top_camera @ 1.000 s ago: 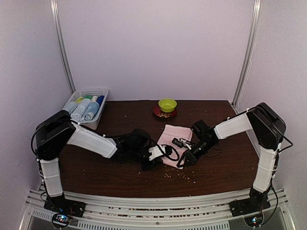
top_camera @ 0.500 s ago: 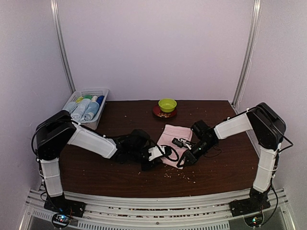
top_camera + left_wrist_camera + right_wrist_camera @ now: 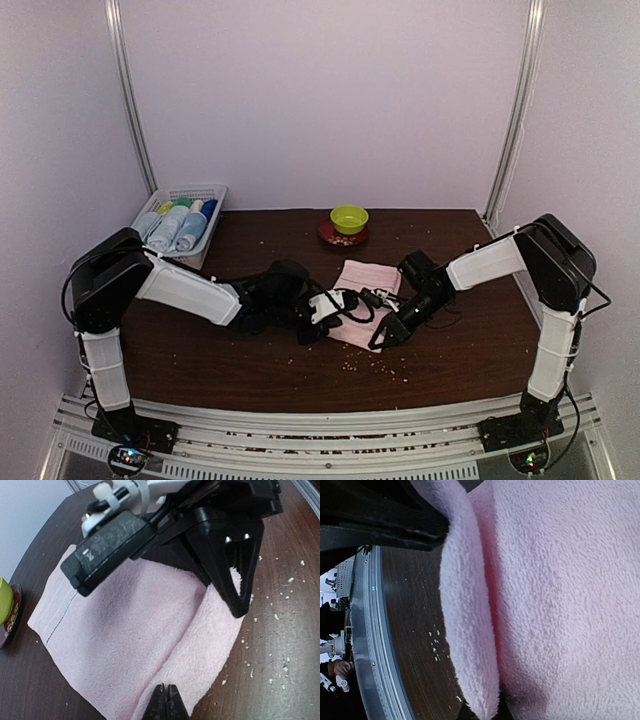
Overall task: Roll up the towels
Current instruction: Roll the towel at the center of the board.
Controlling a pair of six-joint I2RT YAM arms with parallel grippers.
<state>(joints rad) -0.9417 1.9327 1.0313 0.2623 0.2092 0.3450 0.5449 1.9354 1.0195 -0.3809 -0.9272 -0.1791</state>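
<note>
Pink towel, top view: lies mid-table, with the left gripper and right gripper at its near edge. Left wrist view: fingertips pressed together, pinching the end of a raised fold; right gripper across the cloth. Right wrist view: thick folded edge against dark wood; jaws closed, apparently nipping that fold, tips barely in frame.

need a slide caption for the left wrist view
Left gripper and right gripper both shut on the folded edge of the pink towel, which lies on the crumb-flecked dark table.
</note>
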